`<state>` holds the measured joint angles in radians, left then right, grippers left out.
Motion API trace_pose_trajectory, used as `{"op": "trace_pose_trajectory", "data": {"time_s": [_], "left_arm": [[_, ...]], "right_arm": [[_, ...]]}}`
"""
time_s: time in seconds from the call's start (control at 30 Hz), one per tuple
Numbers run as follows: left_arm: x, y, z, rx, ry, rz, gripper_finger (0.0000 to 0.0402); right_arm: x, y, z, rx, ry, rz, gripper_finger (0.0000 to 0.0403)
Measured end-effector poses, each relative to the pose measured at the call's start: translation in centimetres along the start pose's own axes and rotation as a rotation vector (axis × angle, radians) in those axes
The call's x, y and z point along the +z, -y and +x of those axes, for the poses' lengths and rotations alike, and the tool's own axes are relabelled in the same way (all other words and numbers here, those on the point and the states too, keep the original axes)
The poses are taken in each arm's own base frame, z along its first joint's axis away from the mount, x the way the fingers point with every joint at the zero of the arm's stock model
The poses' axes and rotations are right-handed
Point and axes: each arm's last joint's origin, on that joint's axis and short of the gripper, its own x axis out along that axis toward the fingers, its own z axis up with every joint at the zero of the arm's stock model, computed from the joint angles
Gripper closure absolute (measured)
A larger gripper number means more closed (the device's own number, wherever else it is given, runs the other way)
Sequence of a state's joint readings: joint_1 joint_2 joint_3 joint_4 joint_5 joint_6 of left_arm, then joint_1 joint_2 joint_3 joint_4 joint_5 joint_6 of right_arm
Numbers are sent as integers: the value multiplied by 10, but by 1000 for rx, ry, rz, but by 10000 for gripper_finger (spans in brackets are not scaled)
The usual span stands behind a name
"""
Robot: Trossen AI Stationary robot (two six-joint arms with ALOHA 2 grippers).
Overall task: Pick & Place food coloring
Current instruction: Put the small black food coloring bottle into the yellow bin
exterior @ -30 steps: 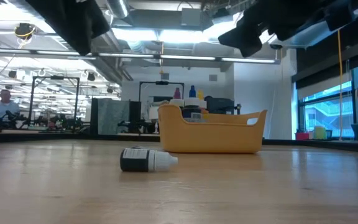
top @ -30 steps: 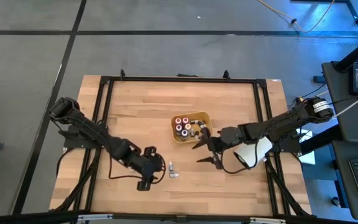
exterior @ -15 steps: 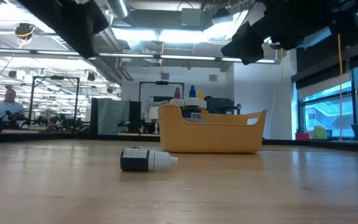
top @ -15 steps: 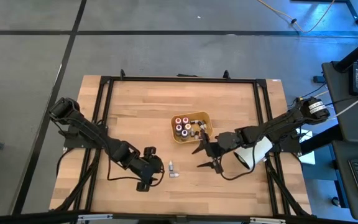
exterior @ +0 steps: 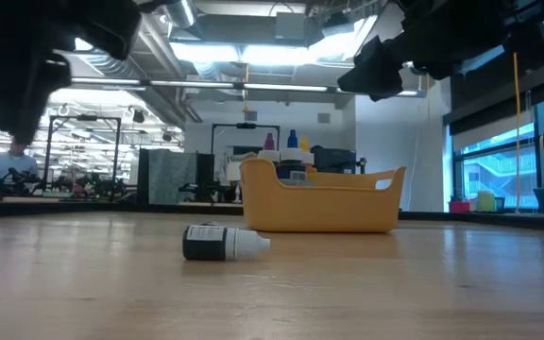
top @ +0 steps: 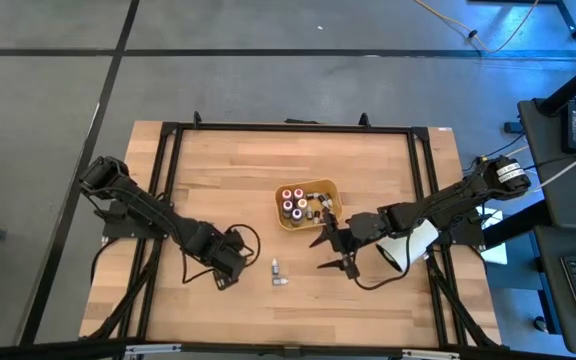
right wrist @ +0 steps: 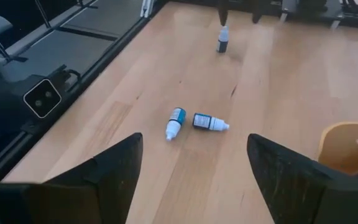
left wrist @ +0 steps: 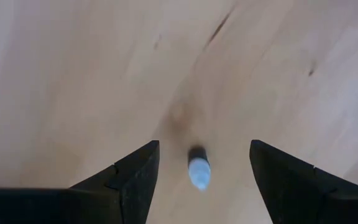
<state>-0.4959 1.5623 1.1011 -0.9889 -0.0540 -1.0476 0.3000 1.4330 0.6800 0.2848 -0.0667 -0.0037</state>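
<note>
Wooden surface (top: 368, 160), seen from above, carried an orange tray (top: 329, 186) near its middle with several food coloring bottles standing inside it. Three more bottles were out on the bare wood, between the two arms and nearer the front edge than the tray.

One bottle (right wrist: 222, 40) stood upright with its long axis vertical and its white tip pointing up. The left pincer (left wrist: 204, 149) was above it, with its fingers spread wide. In the left wrist view, the bottle's white top sat in the gap between the two fingers, touching neither.

The other two bottles lay flat on their sides, close together. They sat between the upright one and the right pincer (top: 316, 255). The blue-labelled bottle (right wrist: 175, 123) and the dark bottle (right wrist: 210, 122) had their bases almost meeting. Their white caps pointed roughly at right angles to each other, so together they made an L.

In the low view the dark bottle (exterior: 223, 243) lay with its long axis across the picture. Its cap pointed toward the right side of that view, and the tray stood behind it.

The right pincer hung above the surface near the tray's front corner. Its fingers were spread apart. The two lying bottles were near it, toward the left arm, and clear of both fingers.
</note>
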Motion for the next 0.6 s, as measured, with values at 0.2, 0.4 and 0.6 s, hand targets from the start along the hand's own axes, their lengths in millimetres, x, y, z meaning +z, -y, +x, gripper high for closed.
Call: {"op": "trace_pose_trajectory", "data": {"time_s": [0.2,0.4,0.6], "left_arm": [[-8,4,0,-3,-9,-82,158],[-15,7,-1,-7,-27,-184,158],[-17,12,12,42,-53,-192,158]], "right_arm": [[0,0,0,-2,1,-32,114],[0,0,0,-2,-2,-29,114],[0,1,0,-20,-5,-27,114]]}}
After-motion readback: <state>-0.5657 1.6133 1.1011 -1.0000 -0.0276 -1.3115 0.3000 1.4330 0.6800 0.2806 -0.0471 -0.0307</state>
